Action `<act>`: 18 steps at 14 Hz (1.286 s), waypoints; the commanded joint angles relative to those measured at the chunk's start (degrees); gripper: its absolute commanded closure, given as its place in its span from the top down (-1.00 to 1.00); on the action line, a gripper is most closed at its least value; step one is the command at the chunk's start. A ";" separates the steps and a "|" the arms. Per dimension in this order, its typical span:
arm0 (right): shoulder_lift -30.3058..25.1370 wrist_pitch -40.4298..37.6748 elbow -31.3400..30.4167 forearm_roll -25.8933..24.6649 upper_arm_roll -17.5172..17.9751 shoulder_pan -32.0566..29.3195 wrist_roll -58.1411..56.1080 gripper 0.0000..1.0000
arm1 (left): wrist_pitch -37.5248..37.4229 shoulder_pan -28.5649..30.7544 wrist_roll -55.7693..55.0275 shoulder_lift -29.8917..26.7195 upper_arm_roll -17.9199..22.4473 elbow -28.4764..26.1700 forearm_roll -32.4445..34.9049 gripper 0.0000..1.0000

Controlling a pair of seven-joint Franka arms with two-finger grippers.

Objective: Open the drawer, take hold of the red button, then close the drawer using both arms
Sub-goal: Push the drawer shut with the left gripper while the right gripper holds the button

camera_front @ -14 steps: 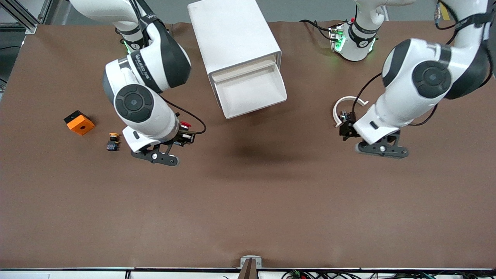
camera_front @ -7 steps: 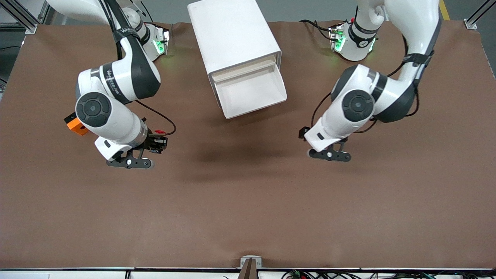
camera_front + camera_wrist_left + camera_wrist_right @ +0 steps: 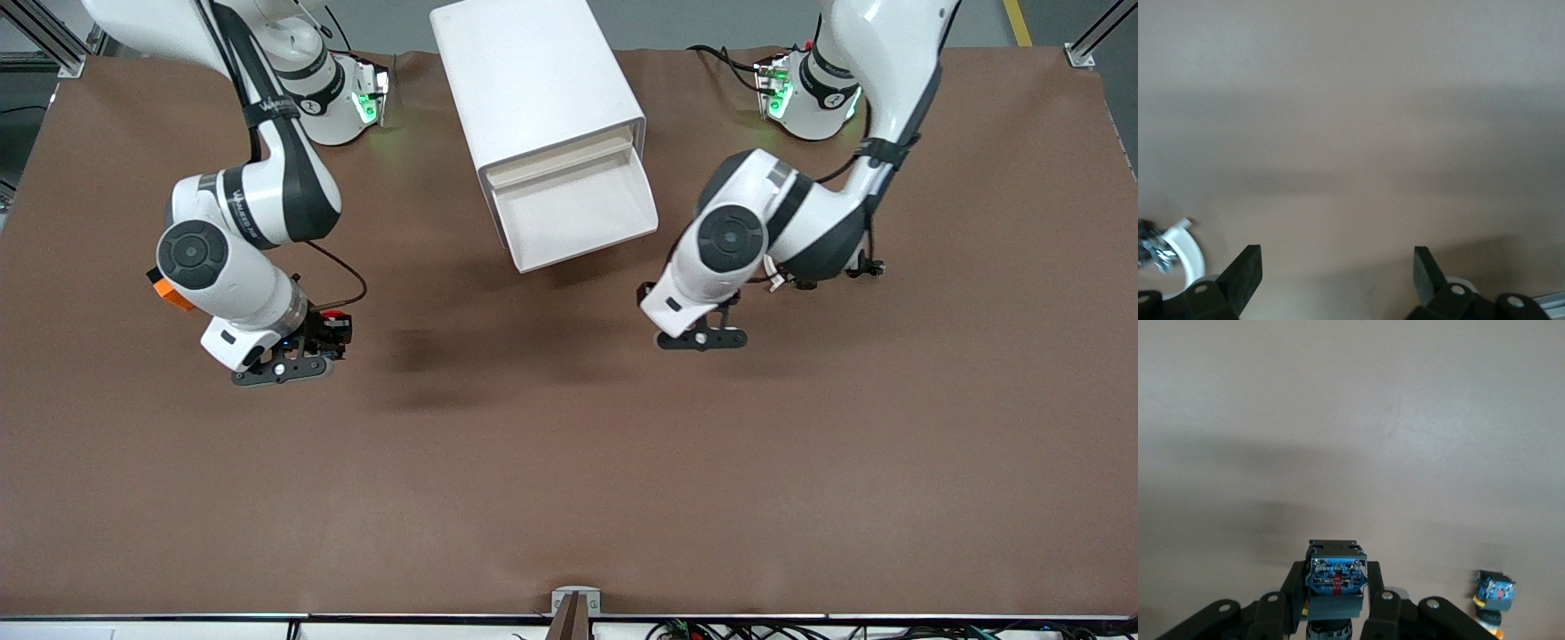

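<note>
Brown tabletop under both your arms, mostly bare mat. Your right gripper is clamped on the button: in the right wrist view the black body with its blue underside sits squeezed between the two fingers, and from the front you only catch a sliver of the red cap next to the gripper. It's up off the mat, over the right arm's end of the table. The yellow-capped button sits on the mat close by in that wrist view, and the orange box pokes out from under the right arm's wrist.

Your left gripper has its fingers spread wide with nothing between them, only bare mat showing in the gap. It hangs over the mat near the drawer's front corner on the left arm's side. A white curved ring piece shows at the edge of the left wrist view.

Between the arms, the drawer is pulled out of the white cabinet toward the front camera, and its tray looks bare inside
</note>
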 commanded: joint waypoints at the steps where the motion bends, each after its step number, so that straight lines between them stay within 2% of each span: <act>1: -3.39 9.09 -10.15 -3.53 0.99 -2.61 -1.53 -1.00 | -0.29 -3.66 -4.46 2.26 0.07 0.81 0.34 1.00; 3: -3.21 12.81 -13.51 -4.07 0.73 -3.49 -1.18 -1.00 | -0.47 -4.46 -6.15 4.02 0.07 0.90 0.34 1.00; 6: -3.21 12.56 -15.37 -4.51 0.55 -3.33 4.50 -1.00 | -0.47 -5.86 -6.76 5.08 -0.01 1.16 -0.71 1.00; 9: -3.30 12.99 -17.65 -11.35 0.64 -3.93 9.63 -1.00 | -0.82 -6.48 -8.96 4.64 -1.41 1.07 -5.17 1.00; 11: -3.39 13.95 -18.79 -13.29 0.64 -6.13 9.63 -1.00 | -1.79 -6.48 -11.24 4.73 -2.47 0.99 -7.82 1.00; 15: -2.95 19.84 -22.05 -13.92 0.64 -8.50 9.81 -1.00 | -1.88 -6.92 -15.46 5.52 -5.11 0.72 -9.75 1.00; 18: -2.43 20.55 -23.10 -13.92 0.64 -7.64 14.89 -1.00 | -2.40 -7.97 -17.30 5.52 -5.37 0.46 -16.16 1.00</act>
